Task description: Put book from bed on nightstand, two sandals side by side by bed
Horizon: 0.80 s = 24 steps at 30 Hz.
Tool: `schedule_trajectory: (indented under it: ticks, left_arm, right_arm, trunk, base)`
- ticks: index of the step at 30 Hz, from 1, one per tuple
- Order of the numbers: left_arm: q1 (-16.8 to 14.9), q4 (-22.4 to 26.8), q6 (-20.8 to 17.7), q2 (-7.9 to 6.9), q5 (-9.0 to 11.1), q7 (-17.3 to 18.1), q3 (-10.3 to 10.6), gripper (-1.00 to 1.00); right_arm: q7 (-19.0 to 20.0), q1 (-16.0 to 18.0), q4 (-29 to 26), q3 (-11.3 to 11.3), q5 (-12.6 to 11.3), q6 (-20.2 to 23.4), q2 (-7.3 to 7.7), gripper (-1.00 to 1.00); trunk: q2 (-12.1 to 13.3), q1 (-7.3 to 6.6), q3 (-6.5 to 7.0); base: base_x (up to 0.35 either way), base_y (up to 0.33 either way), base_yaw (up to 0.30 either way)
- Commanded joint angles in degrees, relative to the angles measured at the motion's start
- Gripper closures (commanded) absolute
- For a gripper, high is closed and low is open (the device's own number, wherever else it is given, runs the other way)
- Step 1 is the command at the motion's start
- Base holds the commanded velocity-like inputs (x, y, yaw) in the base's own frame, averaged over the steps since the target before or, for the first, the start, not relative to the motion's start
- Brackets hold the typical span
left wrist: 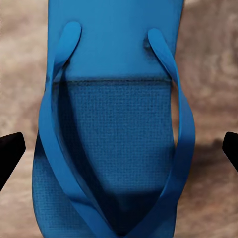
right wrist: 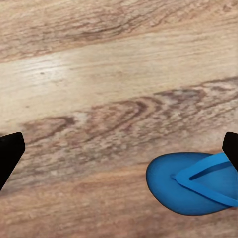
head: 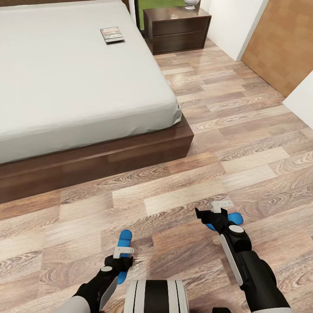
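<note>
Left sandal (left wrist: 111, 134): lies flat on the wood floor (head: 243, 143), straps up, directly under the left gripper (head: 124, 260); in the head view its blue tip pokes out ahead of the gripper, toward the bed.
Left gripper: wide open, one dark fingertip on each side of the sandal, neither touching it as far as the wrist view shows.
Right sandal (right wrist: 196, 183): also flat on the floor, well apart from the first, partly hidden behind the right gripper (head: 211, 213) in the head view.
Right gripper: open and holding nothing; in its wrist view the sandal sits off to one side, near one fingertip, not between the two.
Book (head: 112, 34): lying on the bed (head: 78, 87) near the far corner, close to the side edge that faces the nightstand (head: 176, 29).
Risk, left side: the sole is thin and flat, so closing across its width could bend it or pinch a strap alone, leaving the sandal dangling and twisting.
Risk, right side: closing now would probably miss or nudge the sandal along the floor, since it is off-centre.
Risk, placing: the two sandals point different ways, so they could end up askew beside the bed rather than side by side.
Risk, book: reaching across the mattress may push it further in.
</note>
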State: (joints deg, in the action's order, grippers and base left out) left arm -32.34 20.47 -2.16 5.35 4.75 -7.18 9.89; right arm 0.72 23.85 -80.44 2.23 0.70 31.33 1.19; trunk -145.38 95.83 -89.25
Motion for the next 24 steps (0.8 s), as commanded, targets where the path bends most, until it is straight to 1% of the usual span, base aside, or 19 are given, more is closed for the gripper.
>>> schedule_trajectory:
  ticks: [1, 10, 17, 24]
  left_arm:
    - [0.0, 0.1, -0.2, -0.05, 0.5, -0.4, 0.5, -1.00]
    - [0.0, 0.1, -0.2, -0.07, 0.5, -0.4, 0.5, -1.00]
    - [0.0, 0.1, -0.2, -0.07, 0.5, -0.4, 0.5, -1.00]
    - [0.0, 0.1, -0.2, -0.08, 0.5, -0.4, 0.5, -1.00]
  right_arm:
    - [0.1, 0.0, -0.1, 0.1, 0.1, 0.3, 0.04, -1.00]
    - [0.1, 0.0, -0.1, 0.1, 0.1, 0.3, 0.04, -1.00]
    - [0.1, 0.0, -0.1, 0.1, 0.1, 0.3, 0.04, -1.00]
    - [0.1, 0.0, -0.1, 0.1, 0.1, 0.3, 0.04, -1.00]
  trunk:
    - [0.0, -0.01, -0.03]
    - [0.0, -0.01, -0.03]
    - [-0.1, 0.17, -1.58]
    - [-0.1, 0.17, -1.58]
  base:
    - [0.000, 0.000, 0.000]
    - [0.000, 0.000, 0.000]
    - [0.000, 0.000, 0.000]
    - [0.000, 0.000, 0.000]
